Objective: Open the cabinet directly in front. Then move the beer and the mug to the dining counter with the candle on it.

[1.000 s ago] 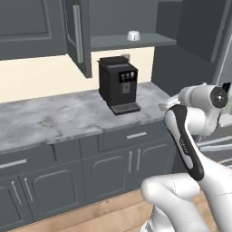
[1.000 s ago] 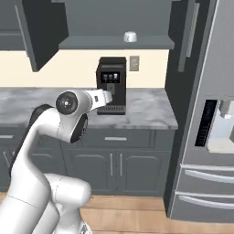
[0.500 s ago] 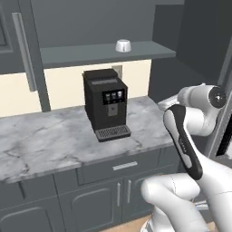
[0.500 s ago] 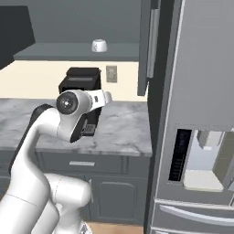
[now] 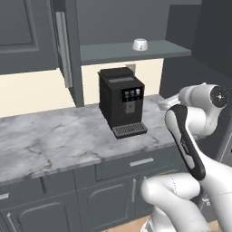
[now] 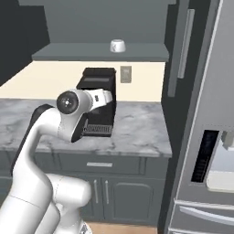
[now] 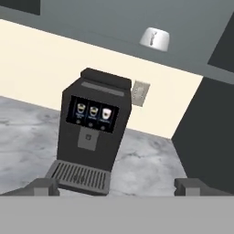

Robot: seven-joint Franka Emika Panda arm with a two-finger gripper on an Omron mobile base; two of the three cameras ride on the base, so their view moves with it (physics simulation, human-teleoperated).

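The cabinet (image 5: 68, 50) stands open, and the mug (image 7: 155, 37) sits on its grey shelf (image 6: 98, 52), near the shelf's front edge and toward its right end. The fingers (image 7: 45, 186) are spread wide apart and hold nothing; the mug is well above and beyond them. Between the two, a black coffee machine (image 7: 91, 132) stands on the marble surface (image 5: 50, 140) at its back edge.

Coffee machine (image 5: 122, 106) on the worktop (image 5: 54, 138), against the back wall. Wall cabinet (image 5: 131, 50) directly above it, doors swung open to either side; mug (image 5: 140, 44) on the cabinet shelf. Wall outlet (image 7: 140, 93) behind the machine. Base cabinets (image 5: 113, 181) below the worktop. Refrigerator (image 6: 205, 151) at the worktop's right end.
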